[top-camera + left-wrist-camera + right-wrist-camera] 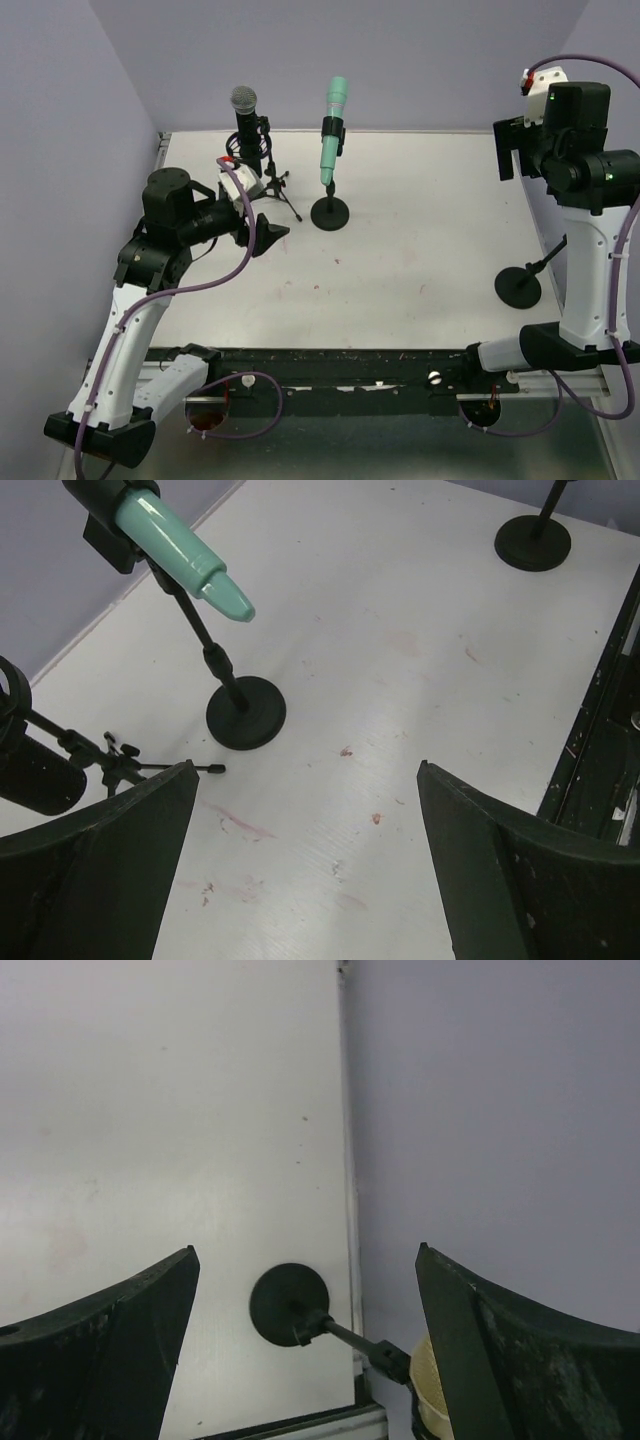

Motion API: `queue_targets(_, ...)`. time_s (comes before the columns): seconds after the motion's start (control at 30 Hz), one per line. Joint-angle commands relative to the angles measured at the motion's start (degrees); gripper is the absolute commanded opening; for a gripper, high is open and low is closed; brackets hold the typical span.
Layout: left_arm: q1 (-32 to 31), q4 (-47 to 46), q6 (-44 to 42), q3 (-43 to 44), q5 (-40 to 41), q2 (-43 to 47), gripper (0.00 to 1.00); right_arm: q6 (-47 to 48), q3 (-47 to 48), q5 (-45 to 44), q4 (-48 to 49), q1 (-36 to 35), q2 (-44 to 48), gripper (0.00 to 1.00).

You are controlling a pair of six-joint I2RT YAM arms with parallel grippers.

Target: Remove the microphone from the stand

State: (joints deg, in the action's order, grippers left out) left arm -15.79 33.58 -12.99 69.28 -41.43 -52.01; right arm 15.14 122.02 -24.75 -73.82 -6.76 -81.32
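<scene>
Top external: we log teal microphone (333, 130) clipped near-upright in stand (330, 212), head toward 12 o'clock; left gripper (305, 770) and right gripper (305, 1250) both spread.

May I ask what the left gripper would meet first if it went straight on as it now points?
Probably nothing close by: the open left gripper points nearly level over the bare white tabletop, with the round black stand base under the mint-green microphone just left of that line, though depth is unclear.

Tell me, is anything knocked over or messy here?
Nothing is knocked over. The black microphone and the teal microphone both sit in their stands. Only faint reddish smudges mark the white table.
</scene>
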Motion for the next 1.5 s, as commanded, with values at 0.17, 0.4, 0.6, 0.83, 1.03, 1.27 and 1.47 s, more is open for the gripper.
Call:
queue_targets(0.17, -1.25, -13.97, 17.71, 7.53, 6.70, -7.48, 0.99, -1.77, 2.88, 36.24, 1.47, 0.17, -4.90, 0.95)
queue_targets(0.4, -7.49, -18.63, 35.21, 19.92, 19.97, -21.80, 0.99, -9.49, -2.10, 43.73, 16.91, 0.17, -8.24, 0.94)
queue_targets(0.6, -13.91, -11.61, 36.38, 32.31, 34.83, -34.11, 0.99, -14.96, -8.82, 49.55, 26.19, 0.00, -10.17, 0.91)
queue_targets(0.83, -15.94, -8.36, 35.32, 37.68, 44.06, -41.85, 0.99, -18.04, -8.72, 48.58, 27.86, 0.09, -9.65, 0.91)
queue_targets(1.03, -15.94, -8.62, 31.72, 38.39, 44.68, -45.63, 0.96, -18.91, -10.04, 46.46, 28.38, 0.09, -8.94, 0.91)
queue_targets(1.27, -15.94, -8.27, 27.68, 39.36, 41.43, -47.84, 0.86, -19.09, -11.18, 46.11, 28.73, 0.09, -8.68, 0.91)
queue_targets(1.47, -15.94, -8.18, 25.83, 38.48, 37.65, -48.27, 0.64, -18.91, -12.33, 45.93, 28.91, 0.09, -8.33, 0.91)
